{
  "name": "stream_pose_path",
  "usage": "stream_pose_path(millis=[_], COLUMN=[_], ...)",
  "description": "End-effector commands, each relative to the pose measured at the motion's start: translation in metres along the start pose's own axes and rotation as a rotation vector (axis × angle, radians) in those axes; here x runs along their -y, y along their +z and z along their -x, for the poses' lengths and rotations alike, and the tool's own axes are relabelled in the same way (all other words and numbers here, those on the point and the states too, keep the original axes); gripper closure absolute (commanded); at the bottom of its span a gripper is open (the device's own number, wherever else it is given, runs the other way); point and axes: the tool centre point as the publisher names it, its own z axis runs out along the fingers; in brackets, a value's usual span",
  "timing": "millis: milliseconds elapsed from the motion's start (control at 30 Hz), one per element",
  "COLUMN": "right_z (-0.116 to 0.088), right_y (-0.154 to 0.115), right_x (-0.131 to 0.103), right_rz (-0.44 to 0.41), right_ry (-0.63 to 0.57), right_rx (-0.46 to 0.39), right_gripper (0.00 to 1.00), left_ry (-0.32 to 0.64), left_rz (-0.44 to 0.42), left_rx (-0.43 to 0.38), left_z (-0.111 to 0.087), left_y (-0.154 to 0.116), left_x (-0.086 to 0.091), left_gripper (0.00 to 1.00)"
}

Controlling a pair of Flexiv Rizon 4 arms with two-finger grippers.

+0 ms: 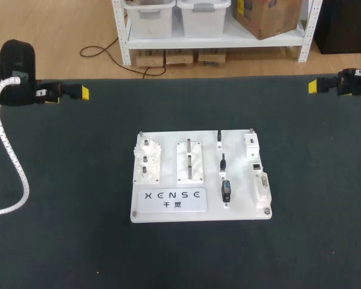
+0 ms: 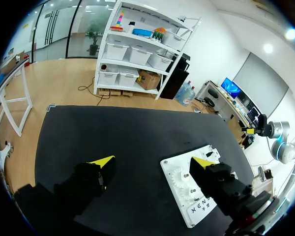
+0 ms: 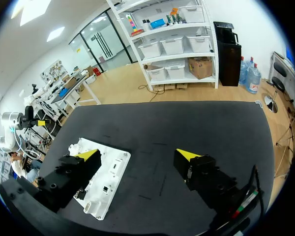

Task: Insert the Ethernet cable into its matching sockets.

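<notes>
As the left pincer (image 2: 152,162) and right pincer (image 3: 138,154) hang wide and empty at the bench's (image 1: 60,241) far corners, the grasp step looks unstarted. Dark cable (image 1: 226,191) lies on the white board (image 1: 168,208) mid-bench, right half, near the socket (image 1: 256,164) but apart. Next likely needs one pincer down over it, narrowing on the plug

Near the middle of the dark worktop (image 1: 78,241), a flat white board (image 1: 168,156) lying square to the near edge. At the board's left end a white block of small gears (image 1: 147,162), and just beside it toward the middle a white slotted block (image 1: 191,161) with two short posts in its groove. In front of both, a lettered white plate (image 1: 171,198) along the board's near edge.
</notes>
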Motion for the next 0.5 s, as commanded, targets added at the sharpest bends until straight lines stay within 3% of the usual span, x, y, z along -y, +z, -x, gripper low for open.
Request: stream_pose_path(millis=[33,233,367,433,500], right_z=[0.000,0.000,0.000,0.000,0.000], right_y=[0.000,0.000,0.000,0.000,0.000], right_x=[0.000,0.000,0.000,0.000,0.000], right_rz=[0.002,0.002,0.002,0.002,0.002], right_ry=[0.000,0.000,0.000,0.000,0.000], right_rx=[-0.001,-0.001,-0.001,-0.001,-0.001], right_gripper=[0.00,0.00,0.00,0.00,0.00], left_ry=[-0.002,-0.002,0.223,0.385,0.512], left_rz=[0.009,0.009,-0.146,-0.304,-0.385], left_rx=[-0.006,-0.006,-0.037,-0.017,-0.047], left_z=[0.001,0.001,0.009,0.010,0.010], left_y=[0.000,0.000,0.015,0.026,0.036], left_x=[0.001,0.001,0.011,0.026,0.042], left_gripper=[0.00,0.00,0.00,0.00,0.00])
